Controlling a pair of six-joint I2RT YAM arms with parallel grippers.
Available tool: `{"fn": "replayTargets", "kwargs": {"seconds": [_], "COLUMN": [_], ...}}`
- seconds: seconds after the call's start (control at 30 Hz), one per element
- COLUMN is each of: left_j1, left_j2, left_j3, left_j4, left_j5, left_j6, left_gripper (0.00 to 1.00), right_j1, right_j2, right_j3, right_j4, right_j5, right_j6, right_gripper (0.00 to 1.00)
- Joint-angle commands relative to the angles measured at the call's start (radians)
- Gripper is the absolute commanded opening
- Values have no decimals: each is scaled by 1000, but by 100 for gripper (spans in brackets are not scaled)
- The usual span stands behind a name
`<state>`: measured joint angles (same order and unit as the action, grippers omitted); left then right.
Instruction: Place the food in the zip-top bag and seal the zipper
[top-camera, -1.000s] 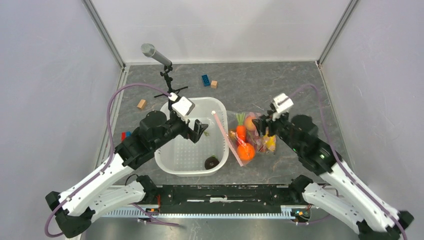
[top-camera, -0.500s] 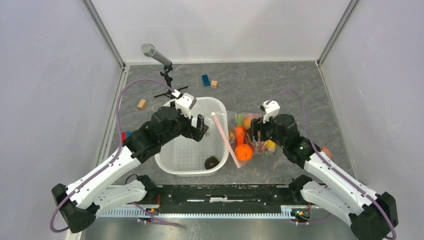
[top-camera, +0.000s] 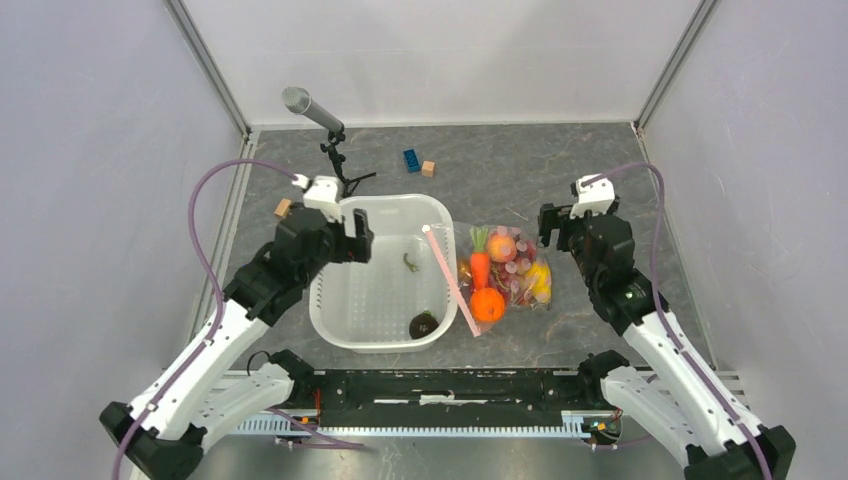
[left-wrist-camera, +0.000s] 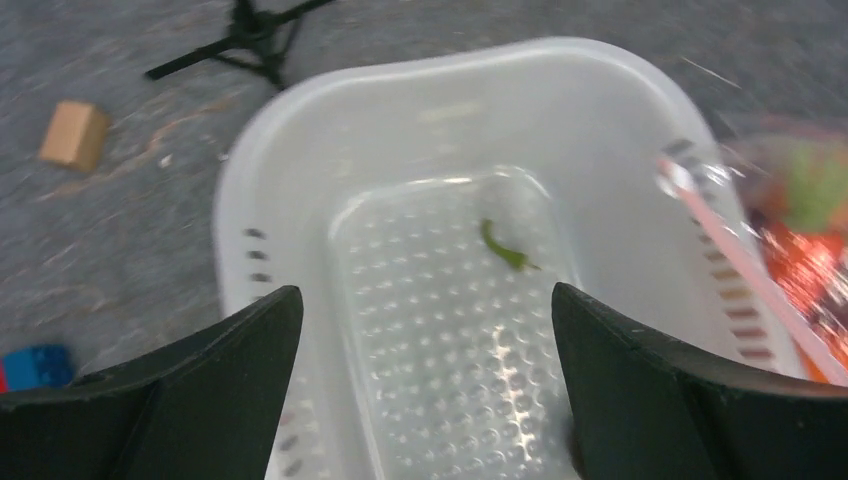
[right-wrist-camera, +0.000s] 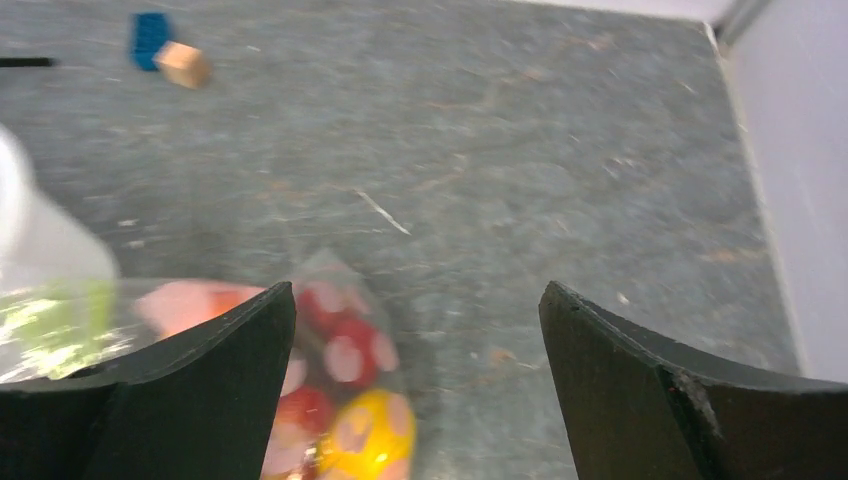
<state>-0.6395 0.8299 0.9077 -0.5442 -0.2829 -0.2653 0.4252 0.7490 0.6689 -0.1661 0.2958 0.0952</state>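
Food (top-camera: 500, 278) lies packed inside the zip-top bag (top-camera: 515, 236), which rests flat on the table (top-camera: 600, 170) just right of the white basin (top-camera: 345, 332). Through the clear plastic I make out the carrot (top-camera: 481, 268), an orange (top-camera: 489, 304) at the near end and a yellow fruit (top-camera: 541, 280) on the right side. The zipper (top-camera: 452, 285) runs along the bag's left edge, close against the basin's right wall, its far end touching the rim. Whether it is sealed I cannot tell.

My left gripper (left-wrist-camera: 422, 300) hovers over the left part of the basin, its jaws spread wide with nothing between them. Below it I see a small green pepper and a dark eggplant on the dotted floor. My right gripper (right-wrist-camera: 417, 290) hangs above the bag's far right corner and the bare table beside it, its jaws also parted wide and holding nothing. A blue block (right-wrist-camera: 150, 38) and a wooden block (right-wrist-camera: 184, 65) lie well apart from the bag, toward the back.
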Motion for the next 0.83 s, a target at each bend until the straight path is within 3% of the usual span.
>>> {"fn": "replayTargets", "kwargs": {"seconds": [0.0,0.1,0.23,0.3,0.43,0.6,0.8], "left_j1": [249,377,393,393,393,393,393], "left_j2": [25,24,-45,-66,-105,-172,-195], "left_j3": [56,86,59,55,37,8,8], "left_j4": [-15,-45,-47,-96,-162,-155,-143], "left_j5": [92,119,21,-64,-187,-189,-248], "left_j6": [-68,-83,-164,-245,-271,-290,-254], "left_gripper": [100,100,100,100,100,100,100], "right_j1": [-180,-373,-573,-579,-579,-579,-579], "right_j2": [54,70,2,-71,-202,-218,-221], "right_j3": [34,18,-58,-107,-182,-141,-128], "right_j4": [-7,7,62,97,152,51,49], "right_j5": [-29,-225,-362,-383,-486,-486,-501], "right_j6": [-30,6,85,89,66,39,82], "right_gripper": [96,96,97,97,98,98,98]}}
